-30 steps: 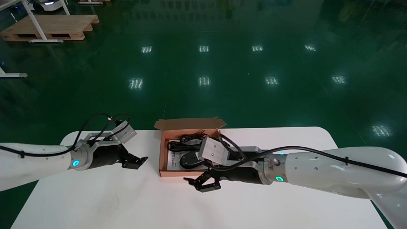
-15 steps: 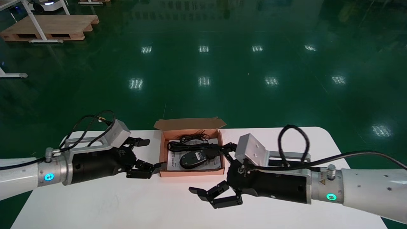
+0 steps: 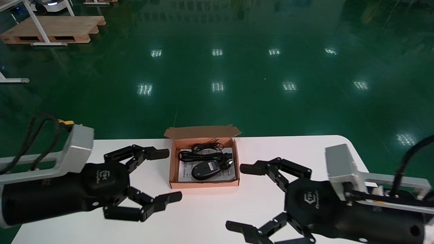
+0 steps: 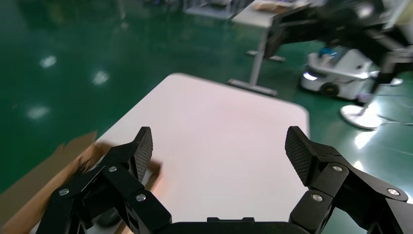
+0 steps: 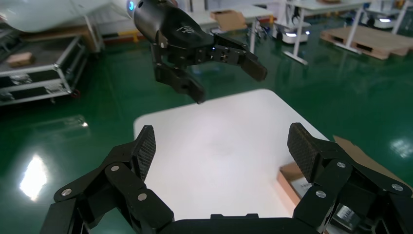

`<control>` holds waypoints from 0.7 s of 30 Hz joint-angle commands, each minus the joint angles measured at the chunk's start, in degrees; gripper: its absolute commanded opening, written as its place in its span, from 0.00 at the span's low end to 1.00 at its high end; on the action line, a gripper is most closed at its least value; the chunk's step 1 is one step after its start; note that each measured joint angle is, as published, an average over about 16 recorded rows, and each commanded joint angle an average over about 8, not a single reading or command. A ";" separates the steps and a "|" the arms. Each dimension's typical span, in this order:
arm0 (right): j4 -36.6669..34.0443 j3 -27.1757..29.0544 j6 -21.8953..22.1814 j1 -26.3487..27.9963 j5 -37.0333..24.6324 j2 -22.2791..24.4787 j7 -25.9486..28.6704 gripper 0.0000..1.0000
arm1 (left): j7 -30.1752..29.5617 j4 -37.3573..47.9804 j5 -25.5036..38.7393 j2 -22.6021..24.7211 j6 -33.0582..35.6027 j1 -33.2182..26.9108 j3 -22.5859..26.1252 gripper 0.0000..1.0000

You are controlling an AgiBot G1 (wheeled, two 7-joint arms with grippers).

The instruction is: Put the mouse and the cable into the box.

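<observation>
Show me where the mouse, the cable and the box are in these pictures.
mouse [image 3: 202, 170]: head view, on the middle of its black back.
cable [image 3: 198, 155]: head view, on the coiled bundle behind the mouse.
box [image 3: 204, 184]: head view, on its near cardboard wall.

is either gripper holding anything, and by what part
Nothing is held. Left gripper and right gripper are both open and empty; the mouse and cable lie in the box.

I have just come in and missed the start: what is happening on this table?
Nothing is being held right now. The mouse and the cable lie inside the open cardboard box on the white table. The left gripper hangs open to the box's left, the right gripper open to its right, both empty.
</observation>
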 commanded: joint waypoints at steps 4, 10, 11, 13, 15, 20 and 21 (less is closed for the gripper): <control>2.89 4.99 -4.62 -3.10 3.77 3.58 1.55 1.00 | 0.49 -5.67 -6.49 -3.42 5.70 3.15 -3.80 1.00; 5.31 9.18 -8.51 -5.67 6.93 6.58 2.73 1.00 | 0.88 -10.42 -11.99 -6.25 10.49 5.77 -6.98 1.00; 5.48 9.48 -8.80 -5.86 7.17 6.79 2.80 1.00 | 0.90 -10.75 -12.39 -6.45 10.84 5.96 -7.21 1.00; 5.79 10.02 -9.29 -6.19 7.61 7.17 2.92 1.00 | 0.94 -11.34 -13.11 -6.80 11.45 6.30 -7.62 1.00; 5.75 9.93 -9.21 -6.15 7.58 7.10 2.87 1.00 | 0.93 -11.22 -13.01 -6.75 11.35 6.26 -7.56 1.00; 5.38 9.30 -8.62 -5.78 7.12 6.65 2.75 1.00 | 0.88 -10.49 -12.13 -6.34 10.61 5.88 -7.09 1.00; 5.32 9.19 -8.52 -5.71 7.03 6.57 2.73 1.00 | 0.88 -10.37 -11.99 -6.27 10.48 5.81 -7.00 1.00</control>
